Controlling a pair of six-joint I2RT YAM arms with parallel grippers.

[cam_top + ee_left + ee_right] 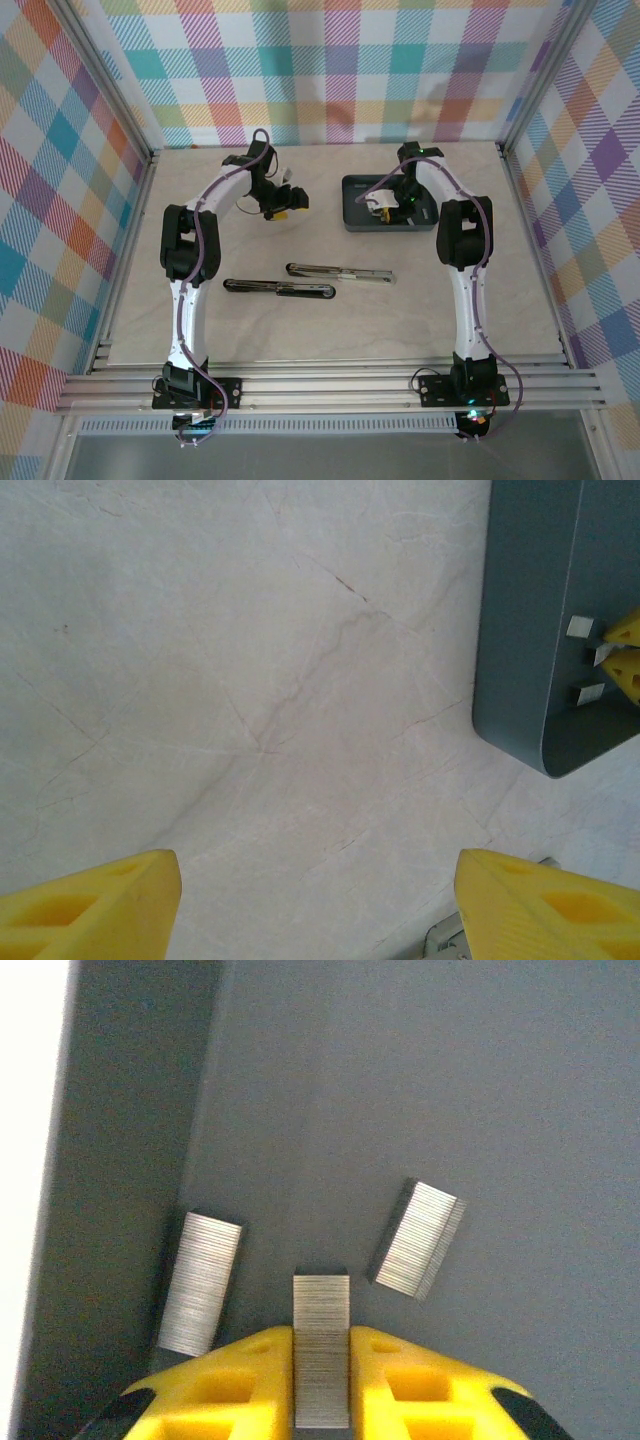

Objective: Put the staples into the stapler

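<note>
Three strips of staples (321, 1350) (in one tray (450, 1080)), two staplers (280, 288), two arms (190, 250).

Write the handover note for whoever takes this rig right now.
Left pincer: open, empty, over the table beside the tray.
Right pincer: closed on the middle staple strip, down in the tray. A left strip and a right strip lie loose beside it.
Stapler: mid-table, untouched.
Done: one strip gripped.
Left: lift it, carry it to the stapler, load it.

tray (360, 222): rear right | 3 staples (417, 1240): in tray | 2 staplers (340, 272): centre
</note>
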